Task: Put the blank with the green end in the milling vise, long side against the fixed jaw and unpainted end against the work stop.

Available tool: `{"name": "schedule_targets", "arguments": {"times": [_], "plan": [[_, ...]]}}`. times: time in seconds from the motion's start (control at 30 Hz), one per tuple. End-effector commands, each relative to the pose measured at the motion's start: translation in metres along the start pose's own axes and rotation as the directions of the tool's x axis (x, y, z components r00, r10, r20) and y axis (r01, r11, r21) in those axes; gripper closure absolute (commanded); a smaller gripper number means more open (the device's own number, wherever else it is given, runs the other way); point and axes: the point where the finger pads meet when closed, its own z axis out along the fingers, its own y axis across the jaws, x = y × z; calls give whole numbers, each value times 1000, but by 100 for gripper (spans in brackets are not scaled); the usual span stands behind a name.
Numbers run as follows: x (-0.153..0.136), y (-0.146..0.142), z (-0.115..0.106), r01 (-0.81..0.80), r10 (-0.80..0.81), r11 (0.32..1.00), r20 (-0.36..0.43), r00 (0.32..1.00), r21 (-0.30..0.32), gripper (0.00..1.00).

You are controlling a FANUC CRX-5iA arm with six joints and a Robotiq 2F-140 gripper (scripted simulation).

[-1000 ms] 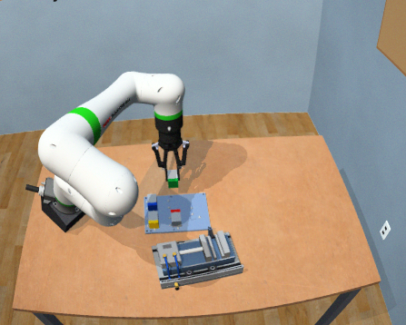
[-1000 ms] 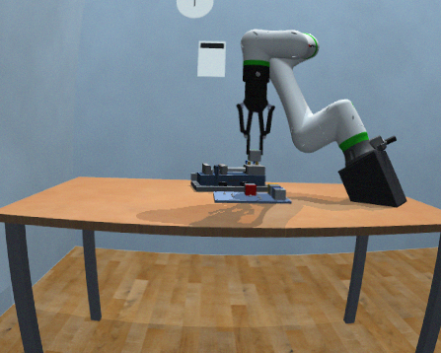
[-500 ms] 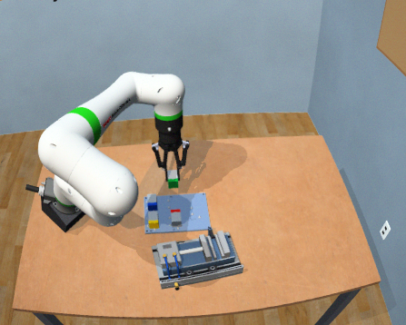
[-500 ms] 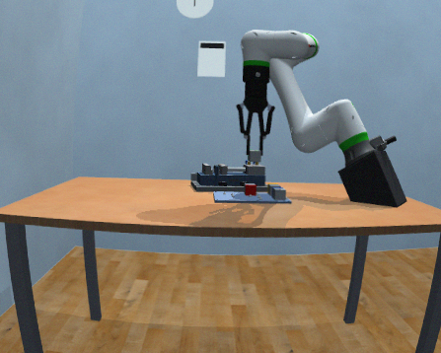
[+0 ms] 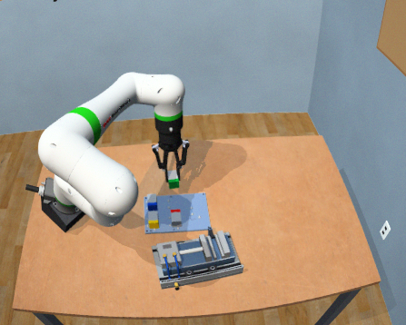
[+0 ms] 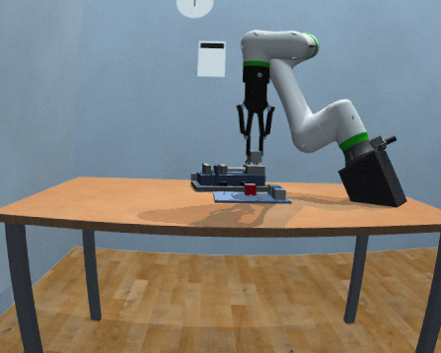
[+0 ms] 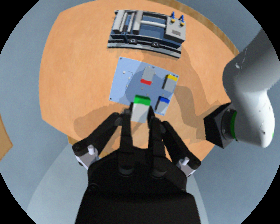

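We are holding the grey metal blank with the green end clamped in the black two-finger gripper, hanging level above the pale blue pinned plate, so it clears the pins; the grey milling vise lies toward six o'clock.

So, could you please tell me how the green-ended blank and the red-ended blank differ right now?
The green-ended blank is clamped in the end effector, raised above the table; the red-ended blank lies on the blue plate. The green-ended blank hangs with its painted end toward the vise, while the red-ended blank lies flat. Both are grey blocks with one painted end.
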Motion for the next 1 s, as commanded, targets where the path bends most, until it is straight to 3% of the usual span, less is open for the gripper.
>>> {"name": "schedule_targets", "arguments": {"times": [0.0,0.97], "plan": [[0,-1,0,27,-27,1000,1,1000,1,90],[78,-25,2,27,-27,1000,0,1000,1,90]]}}
